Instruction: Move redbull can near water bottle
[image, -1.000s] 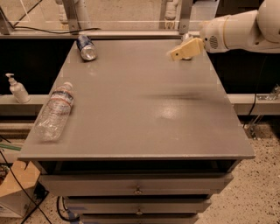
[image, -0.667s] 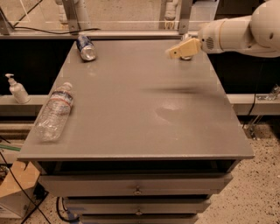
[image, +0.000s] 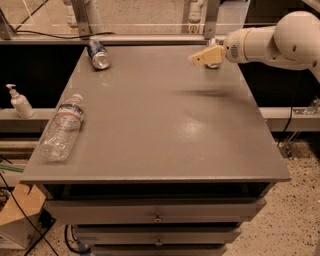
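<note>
My gripper (image: 204, 57) hangs over the far right part of the grey table (image: 160, 125), on a white arm coming in from the right. A small shiny silver piece (image: 214, 64) shows just behind it; it looks like the redbull can, mostly hidden by the gripper. I cannot tell whether the gripper touches it. The water bottle (image: 62, 127), clear and crinkled with a blue-white label, lies on its side at the table's left edge, far from the gripper.
A fatter dark-blue can (image: 98, 54) lies on its side at the far left corner. A small white pump bottle (image: 20, 101) stands on a ledge left of the table. Drawers (image: 157, 212) sit under the tabletop. A rail runs behind the table.
The gripper has shifted slightly to the left over the far right of the table. The water bottle and the dark-blue can have not moved.
</note>
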